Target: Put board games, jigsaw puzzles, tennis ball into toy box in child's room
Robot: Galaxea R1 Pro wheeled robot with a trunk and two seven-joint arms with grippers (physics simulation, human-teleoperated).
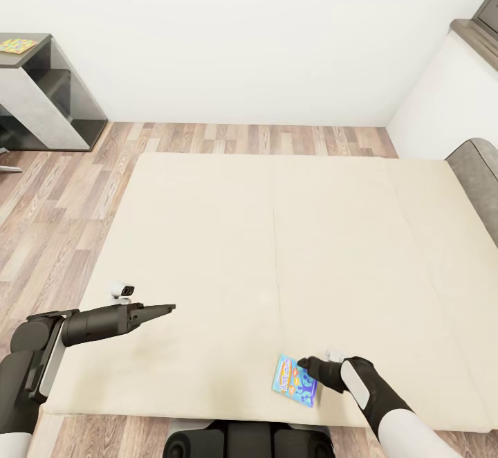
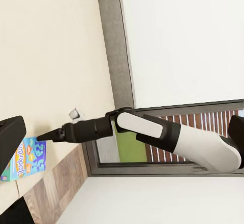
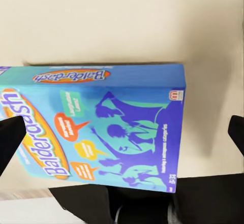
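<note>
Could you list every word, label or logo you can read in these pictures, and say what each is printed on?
"Balderdash": large title on the lid of the blue board game lying on the bed.
"Balderdash": again on the box's side strip.
Small print in the speech bubbles, along the lid's edge and by the red corner logo: too blurred to read.
Colourful flat item on the grey table: too small to read.

Black tapered arms, white forearm shells
</note>
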